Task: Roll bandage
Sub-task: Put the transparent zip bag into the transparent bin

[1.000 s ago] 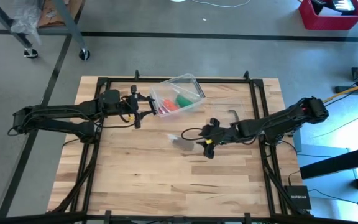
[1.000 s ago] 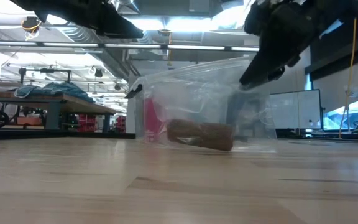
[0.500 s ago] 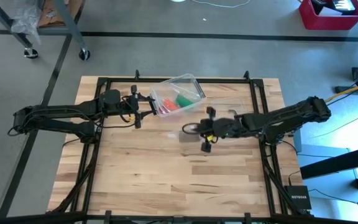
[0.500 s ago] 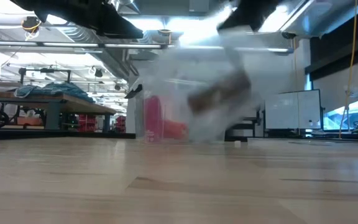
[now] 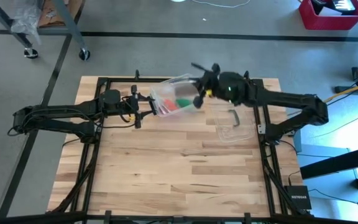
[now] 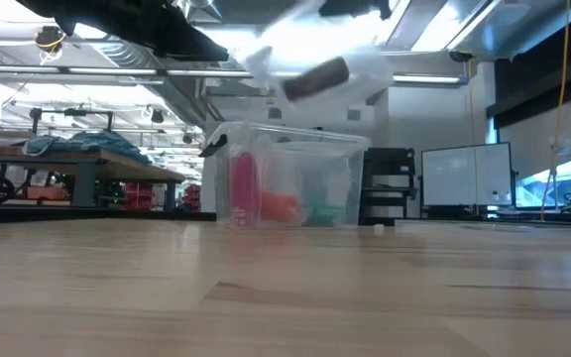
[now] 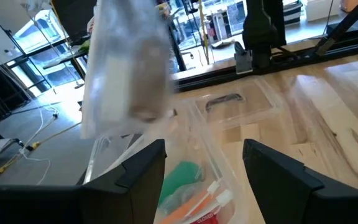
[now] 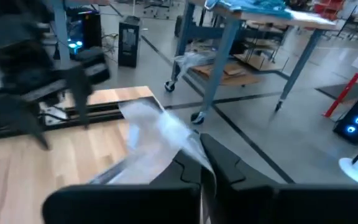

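Your right gripper (image 5: 199, 78) hangs above the open clear box (image 5: 178, 94) at about twelve o'clock on the table (image 5: 166, 168), fingers pinched shut on the edge of a clear plastic bag (image 6: 310, 59). The bandage (image 6: 315, 79) is a small dark brown roll inside that bag, lifted well above the box and tilted in the low view. Your left gripper (image 7: 204, 165) sits at about ten o'clock at the edge of the box, fingers part open. Judged from its look, the roll is light and soft, and will shift inside slippery film; the bag gives no firm purchase on it. Once it is free of the bag, take the roll across its middle with gentle pressure.
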{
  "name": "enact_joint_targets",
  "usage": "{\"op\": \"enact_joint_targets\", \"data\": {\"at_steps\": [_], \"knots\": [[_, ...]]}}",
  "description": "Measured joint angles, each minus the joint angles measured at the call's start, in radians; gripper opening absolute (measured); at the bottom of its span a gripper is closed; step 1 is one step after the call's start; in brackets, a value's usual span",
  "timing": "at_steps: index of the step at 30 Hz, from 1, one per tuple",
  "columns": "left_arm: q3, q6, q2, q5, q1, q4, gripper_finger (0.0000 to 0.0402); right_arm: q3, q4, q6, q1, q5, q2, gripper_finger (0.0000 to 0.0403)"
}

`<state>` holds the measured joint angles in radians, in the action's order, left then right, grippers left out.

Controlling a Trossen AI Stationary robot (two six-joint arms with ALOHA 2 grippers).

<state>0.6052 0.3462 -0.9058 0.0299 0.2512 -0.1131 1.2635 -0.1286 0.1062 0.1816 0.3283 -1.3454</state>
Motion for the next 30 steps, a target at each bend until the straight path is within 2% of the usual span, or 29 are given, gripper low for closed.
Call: {"op": "enact_joint_targets", "data": {"at_steps": [2,6,9,14,22,25,30], "knots": [[0.0,-0.001,0.0,0.01,0.0,0.0,0.0208,-0.001,0.045,-0.014,0.046,-0.05,-0.021,0.0005],[0.0,-0.017,0.0,0.106,0.0,0.001,0.0208,-0.001,0.105,-0.076,0.098,-0.134,-0.07,0.0007],[0.0,-0.017,0.0,0.167,0.0,0.001,0.0208,-0.001,0.141,-0.099,0.097,-0.138,-0.102,0.0003],[0.0,-0.023,0.0,0.199,0.0,-0.003,0.0208,0.0,0.174,-0.134,0.094,-0.138,-0.153,0.0006],[0.0,-0.077,0.0,0.219,0.04,-0.002,0.0208,-0.001,0.071,-0.128,0.094,-0.141,-0.243,0.0007],[0.0,-0.101,0.0,0.219,0.059,0.001,0.0208,-0.001,0.001,-0.123,0.094,-0.106,-0.251,0.0007],[0.0,-0.11,0.0,0.219,0.072,0.005,0.0208,-0.001,-0.152,-0.085,0.094,0.051,-0.251,0.0007]]}}
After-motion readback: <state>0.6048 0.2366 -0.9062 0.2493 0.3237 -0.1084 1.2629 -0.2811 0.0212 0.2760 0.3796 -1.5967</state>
